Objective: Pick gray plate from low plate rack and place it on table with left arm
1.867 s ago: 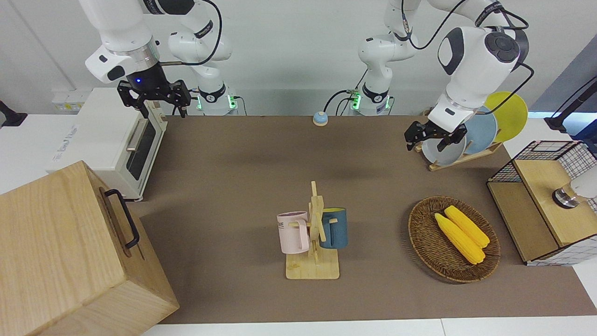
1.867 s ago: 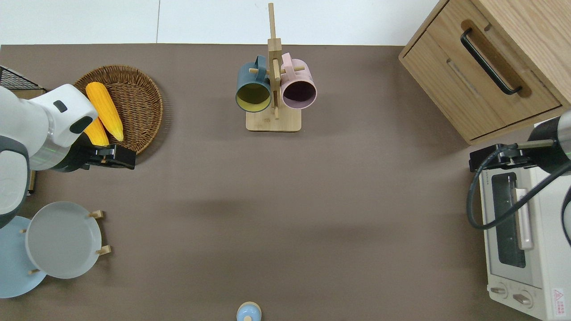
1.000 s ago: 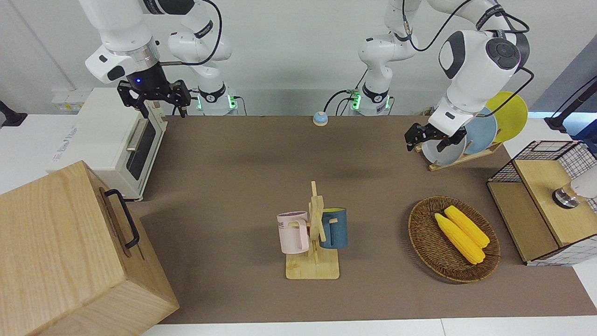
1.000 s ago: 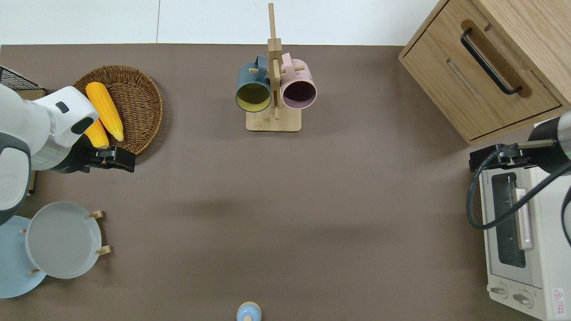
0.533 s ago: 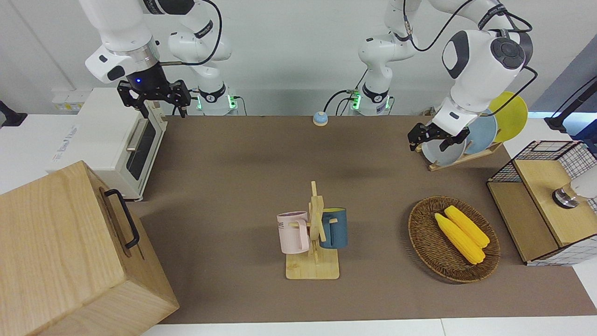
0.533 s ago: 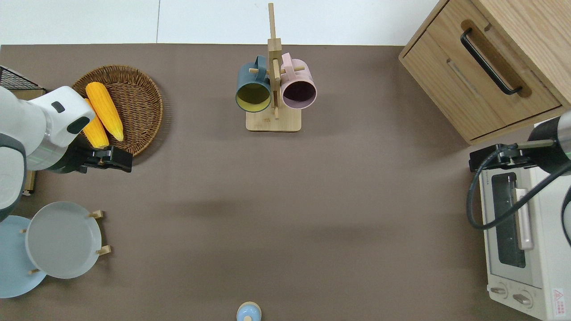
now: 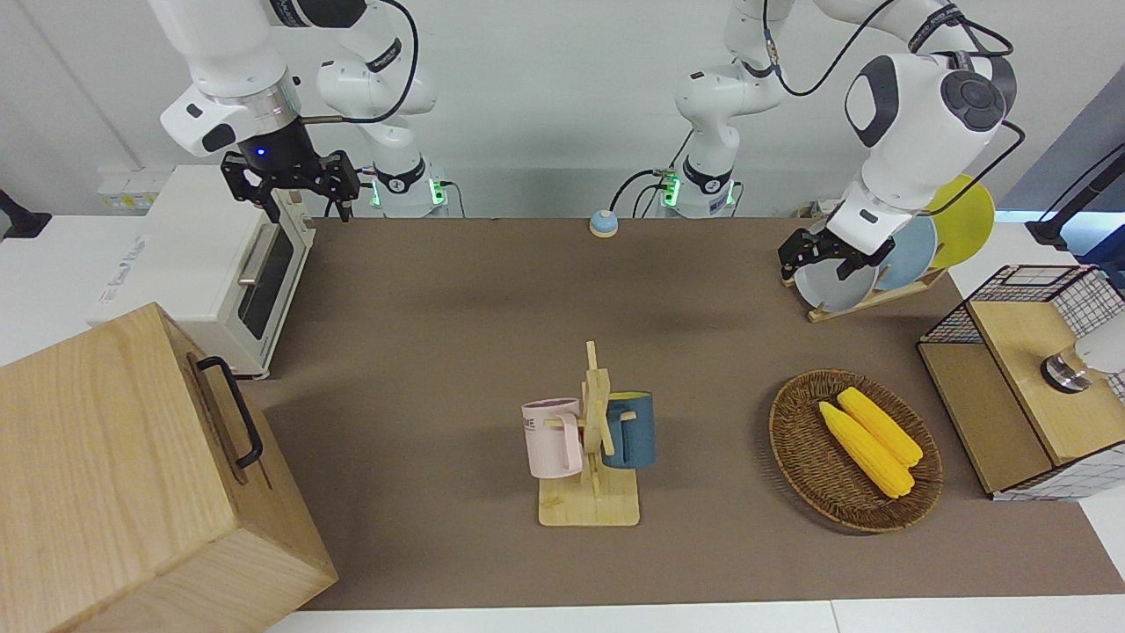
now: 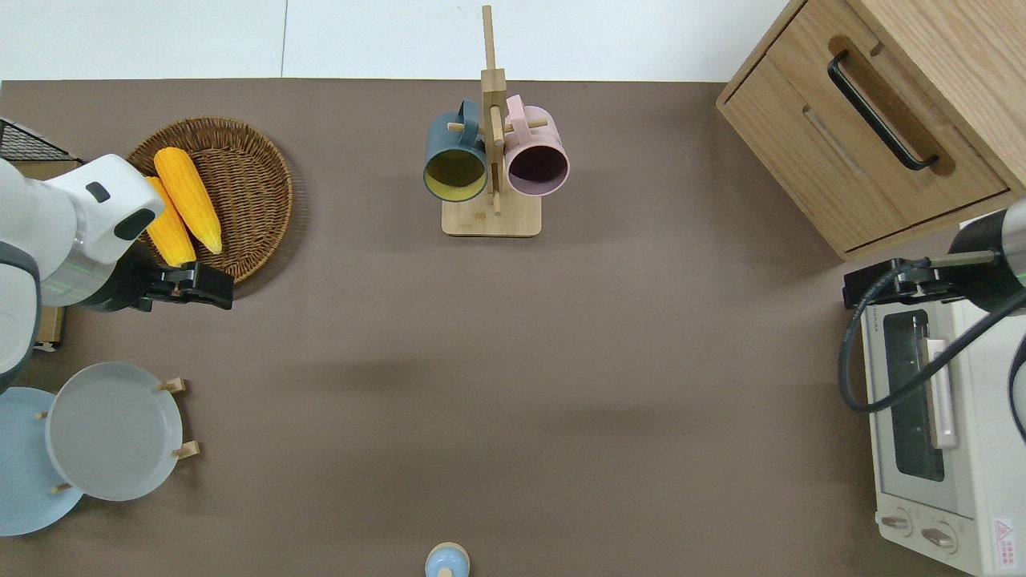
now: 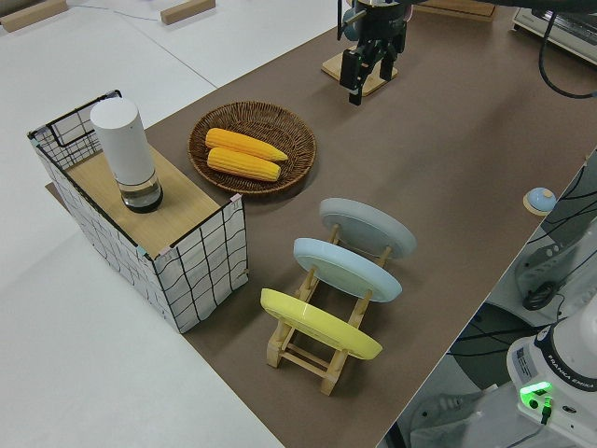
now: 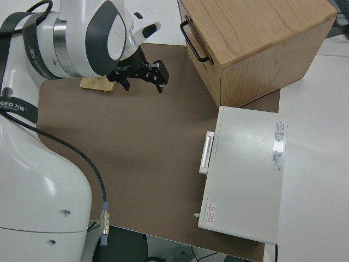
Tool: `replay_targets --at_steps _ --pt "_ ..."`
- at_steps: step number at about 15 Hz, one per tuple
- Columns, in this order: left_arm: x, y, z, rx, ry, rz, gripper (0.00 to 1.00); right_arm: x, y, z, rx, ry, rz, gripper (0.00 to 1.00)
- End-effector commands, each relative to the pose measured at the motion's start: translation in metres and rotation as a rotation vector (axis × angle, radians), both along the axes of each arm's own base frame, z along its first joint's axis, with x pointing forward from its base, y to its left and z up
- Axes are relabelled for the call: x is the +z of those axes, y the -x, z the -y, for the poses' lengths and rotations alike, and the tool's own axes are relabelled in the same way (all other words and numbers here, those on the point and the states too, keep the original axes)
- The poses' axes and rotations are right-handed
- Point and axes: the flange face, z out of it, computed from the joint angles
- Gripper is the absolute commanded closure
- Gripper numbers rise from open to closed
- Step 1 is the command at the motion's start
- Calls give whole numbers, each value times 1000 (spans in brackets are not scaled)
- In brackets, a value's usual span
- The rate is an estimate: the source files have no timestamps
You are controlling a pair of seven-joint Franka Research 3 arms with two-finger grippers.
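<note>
Wide brown table (image 8: 513, 417), white-edged, bare through its middle from the mug stand (image 8: 490, 160) down to the small blue bell (image 8: 446, 560) at the robots' edge. Wooden drawer cabinet (image 8: 882, 104) and white toaster oven (image 8: 946, 433) crowding the right arm's end. Wire-walled box (image 7: 1028, 378) at the left arm's end, with a wicker basket (image 8: 240, 160) of two corn cobs (image 8: 188, 199) beside it.

Low plate rack (image 9: 322, 350) close to the table's edge at the left arm's end, nearer the robots than the basket. Three plates leaning in it: yellow plate (image 9: 317, 325), light blue plate (image 9: 347, 269), gray plate (image 9: 367, 227), the gray one in the end slot facing the open tabletop, rim free.

Left gripper (image 8: 204, 287) up in the air over bare table between basket and rack, holding nothing, fingers parted. Right arm parked, its gripper (image 7: 299, 180) spread apart.
</note>
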Motion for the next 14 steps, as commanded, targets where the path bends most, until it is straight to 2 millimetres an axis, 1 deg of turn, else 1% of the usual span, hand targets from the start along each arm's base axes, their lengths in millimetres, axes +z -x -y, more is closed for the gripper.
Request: replay_targets --at_steps 1,3,5,7,8,10,12,14 --pt "39 30 -56 -31 -4 -11 7 3 0 -1 -3 -3 5 17" --pt "56 47 -80 -47 -2 -11 5 3 0 -1 -3 -3 5 17" --pt "68 60 -100 -55 -5 1 5 3 0 -1 -3 -3 5 17" --pt "73 69 -124 -64 0 0 2 3 0 -1 -3 -3 5 17" --pt "73 73 -133 -67 4 -2 2 3 0 -1 -3 -3 5 17" --pt "74 77 -146 -42 3 0 2 3 0 -1 -3 -3 5 17" --pt "71 78 -149 -38 -3 -6 2 3 0 -1 -3 -3 5 17" --pt "61 80 -149 -48 -41 -29 2 3 0 -1 -3 -3 5 17"
